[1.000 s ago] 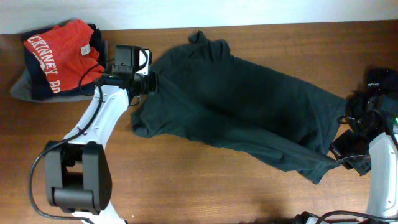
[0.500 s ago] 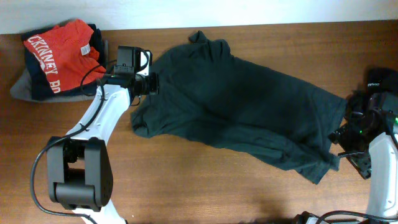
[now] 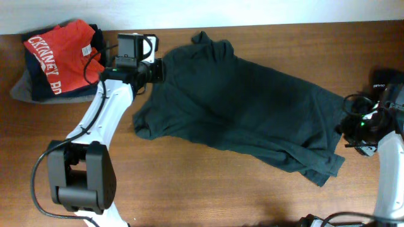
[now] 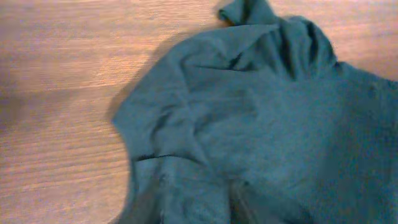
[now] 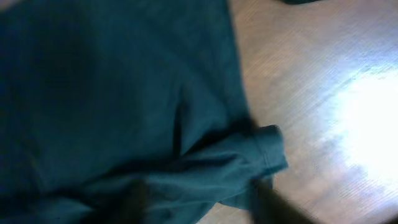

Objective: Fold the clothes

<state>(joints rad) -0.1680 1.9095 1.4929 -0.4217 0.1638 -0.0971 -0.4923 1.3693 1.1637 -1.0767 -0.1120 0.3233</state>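
Brown wooden desk [image 3: 208, 189] seen from above, with a pale wall along its far edge. One dark green T-shirt [image 3: 252, 107] lies folded over lengthwise and slightly rumpled between the two sets of jaws.

The left arm [image 3: 101, 120] reaches in so that the left jaws sit at the shirt's shoulder edge, with the sleeve and collar just ahead of them in the left wrist view. The right arm [image 3: 391, 157] holds the right jaws just beside the shirt's opposite end, where a rolled hem corner [image 5: 267, 155] lies in front of them. Neither wrist view shows the fingers clearly, but both pairs stand partly open and neither has hold of cloth.

Behind the left jaws, well apart from the green shirt, is a neat stack of dark folded clothes [image 3: 41, 87] with a red shirt [image 3: 63, 50] on top. That part looks done. Beyond the right jaws sits a dark bundle [image 3: 384, 79], possibly another garment waiting.

Judging from this, the green shirt's folding is already under way.
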